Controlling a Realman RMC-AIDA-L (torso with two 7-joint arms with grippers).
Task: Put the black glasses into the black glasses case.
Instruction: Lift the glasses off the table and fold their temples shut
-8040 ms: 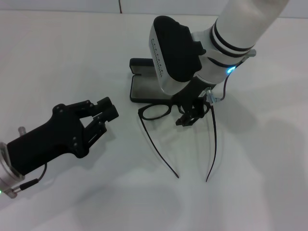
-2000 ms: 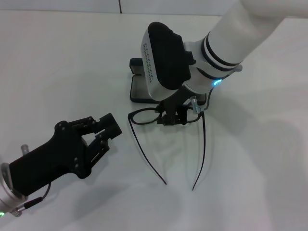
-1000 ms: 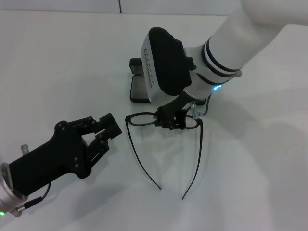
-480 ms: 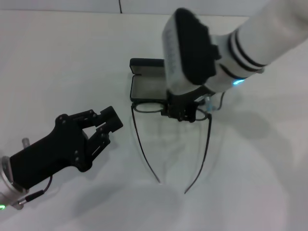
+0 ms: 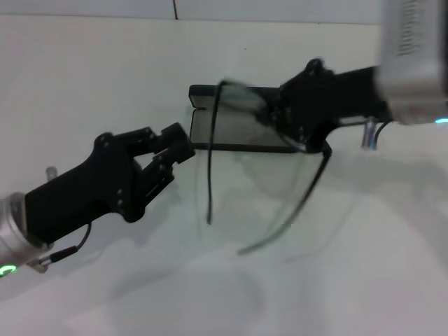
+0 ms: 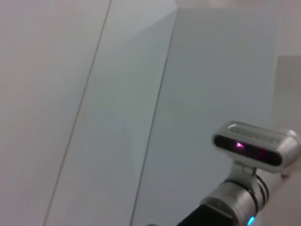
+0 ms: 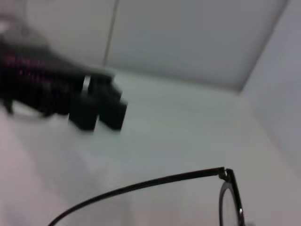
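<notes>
Your right gripper (image 5: 297, 119) is clamped on the front of the black glasses (image 5: 241, 105), holding them in the air over the open black glasses case (image 5: 234, 129), temples (image 5: 210, 168) hanging down toward you; the left gripper (image 5: 168, 147) sits near the case's left end, fingers slightly open, holding nothing. Expect a light, springy wire frame that flexes and slips easily; the lenses are fragile, so grip at the bridge or rim, never the thin temples; those unfolded temples look likely to snag on the case's edge when you lower them.
</notes>
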